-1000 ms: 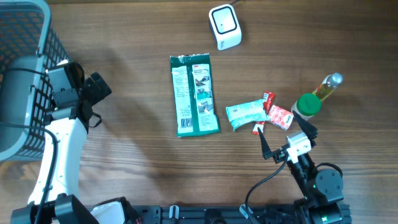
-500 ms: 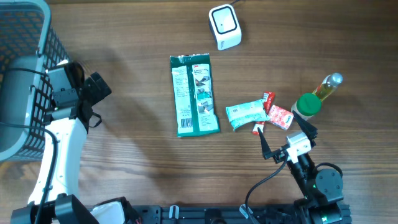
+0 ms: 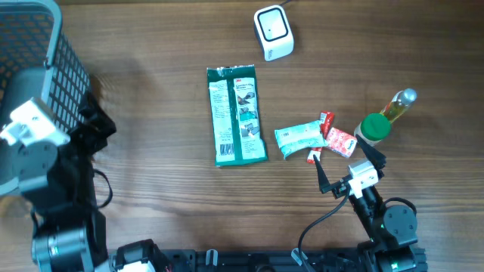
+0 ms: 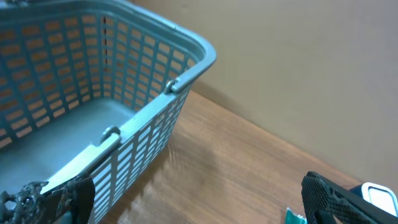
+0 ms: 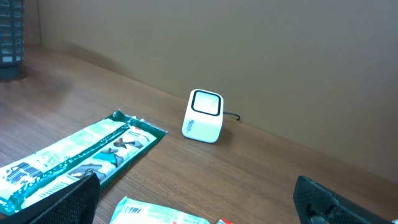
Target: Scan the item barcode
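Observation:
A long green package [image 3: 236, 115] lies flat mid-table with its barcode side up, also seen at the left of the right wrist view [image 5: 74, 155]. The white scanner [image 3: 273, 32] stands at the far edge, and its window faces the right wrist camera [image 5: 204, 116]. A pale green packet [image 3: 299, 138] and red packets [image 3: 339, 141] lie just ahead of my right gripper [image 3: 346, 166], which is open and empty. My left gripper [image 3: 94, 122] is open beside the basket, holding nothing, with bare table between its fingers [image 4: 339, 199].
A blue-grey mesh basket [image 3: 30, 83] fills the left edge and looms close in the left wrist view [image 4: 124, 93]. A green-capped bottle [image 3: 373, 127] and a yellow bottle with a silver cap [image 3: 398, 104] stand to the right of the packets.
My left arm has swung back and risen toward the camera next to the basket. The right arm and all items have stayed put.

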